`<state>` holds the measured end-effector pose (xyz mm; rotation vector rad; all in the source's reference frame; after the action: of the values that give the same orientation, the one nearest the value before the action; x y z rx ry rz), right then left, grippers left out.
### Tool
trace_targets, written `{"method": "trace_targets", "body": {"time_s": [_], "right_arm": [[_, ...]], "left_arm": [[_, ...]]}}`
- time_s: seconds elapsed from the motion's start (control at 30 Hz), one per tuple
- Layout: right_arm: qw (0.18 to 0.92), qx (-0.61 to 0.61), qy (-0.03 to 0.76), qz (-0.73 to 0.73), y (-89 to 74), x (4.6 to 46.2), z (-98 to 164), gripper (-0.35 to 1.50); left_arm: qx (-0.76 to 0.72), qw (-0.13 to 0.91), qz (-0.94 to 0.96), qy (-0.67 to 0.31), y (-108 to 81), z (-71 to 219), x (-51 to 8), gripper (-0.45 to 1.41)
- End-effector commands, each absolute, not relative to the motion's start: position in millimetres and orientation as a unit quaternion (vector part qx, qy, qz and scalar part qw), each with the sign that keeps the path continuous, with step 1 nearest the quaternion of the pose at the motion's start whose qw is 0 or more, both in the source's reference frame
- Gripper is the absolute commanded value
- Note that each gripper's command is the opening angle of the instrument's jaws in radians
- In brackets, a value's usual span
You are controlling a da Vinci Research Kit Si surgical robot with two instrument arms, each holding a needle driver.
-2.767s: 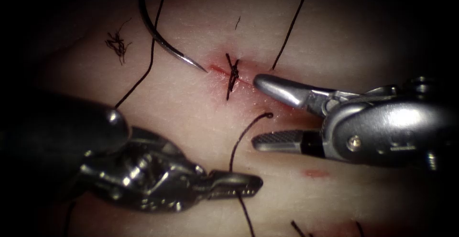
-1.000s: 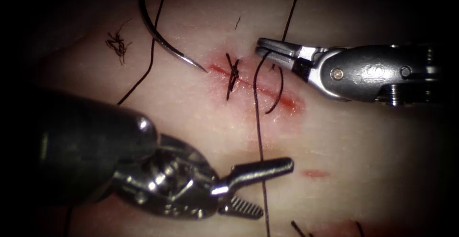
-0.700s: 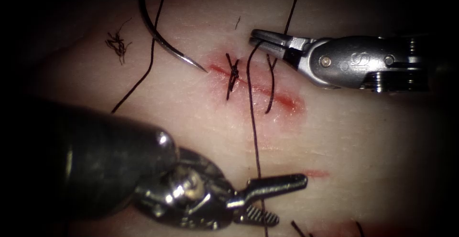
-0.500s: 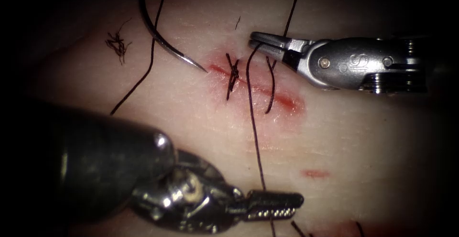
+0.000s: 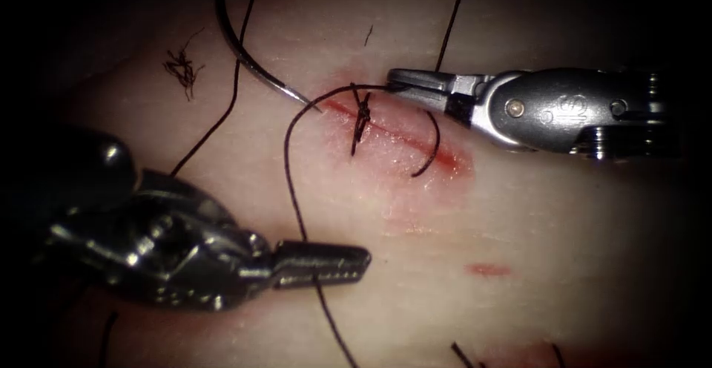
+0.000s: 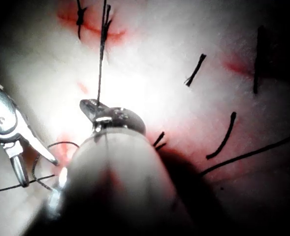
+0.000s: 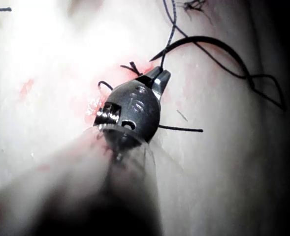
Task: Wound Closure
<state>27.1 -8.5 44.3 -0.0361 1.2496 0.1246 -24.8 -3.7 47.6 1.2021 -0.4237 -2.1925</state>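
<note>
Left hand (image 5: 348, 262) swung leftward with jaws clamped on the thread (image 5: 291, 190), dragging it from straight into a slack bow across the cut (image 5: 393, 134).

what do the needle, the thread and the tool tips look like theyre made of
Needle: likely polished steel; dark, smooth curve with a bright glint near its point, lying free on the tissue.
Thread: dark, matte, fine strand; fibre type unclear. Only the left end effector holds it.
Left end effector and right end effector: apparently bare metal, grey with sharp highlights.
</note>
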Motion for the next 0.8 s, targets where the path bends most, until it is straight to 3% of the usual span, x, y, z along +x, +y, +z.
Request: {"method": "trace_targets", "body": {"time_s": [0.03,0.1,0.3,0.33,0.4,0.47,0.5,0.8], "right_arm": [[0.809,-0.011,0.584,0.071,-8.1,28.2,43.5,1.25],[0.808,-0.006,0.584,0.077,-8.1,28.1,42.4,1.35],[0.803,0.02,0.591,0.08,-8.0,26.7,37.9,1.4],[0.8,0.026,0.594,0.083,-7.5,25.8,36.7,1.31],[0.788,0.025,0.608,0.093,-6.3,24.1,35.3,0.96],[0.792,0.025,0.603,0.092,-5.7,23.3,35.3,-0.1],[0.797,0.023,0.596,0.091,-5.4,23.1,35.5,-0.35],[0.802,0.011,0.591,0.084,-5.6,24.6,44.9,-0.35]], "left_arm": [[0.45,0.298,-0.826,-0.16,-3.8,48.2,-25.0,-0.45],[0.447,0.296,-0.829,-0.16,-3.7,48.3,-24.5,-0.45],[0.433,0.3,-0.834,-0.164,-3.4,48.0,-23.2,-0.45],[0.428,0.309,-0.833,-0.168,-3.5,47.8,-23.0,-0.45],[0.411,0.327,-0.833,-0.175,-4.1,47.3,-22.8,-0.45],[0.406,0.334,-0.832,-0.179,-4.4,46.8,-22.8,-0.45],[0.402,0.337,-0.832,-0.182,-4.5,46.4,-22.8,-0.45],[0.397,0.341,-0.824,-0.217,-1.3,45.4,-22.8,-0.45]]}}
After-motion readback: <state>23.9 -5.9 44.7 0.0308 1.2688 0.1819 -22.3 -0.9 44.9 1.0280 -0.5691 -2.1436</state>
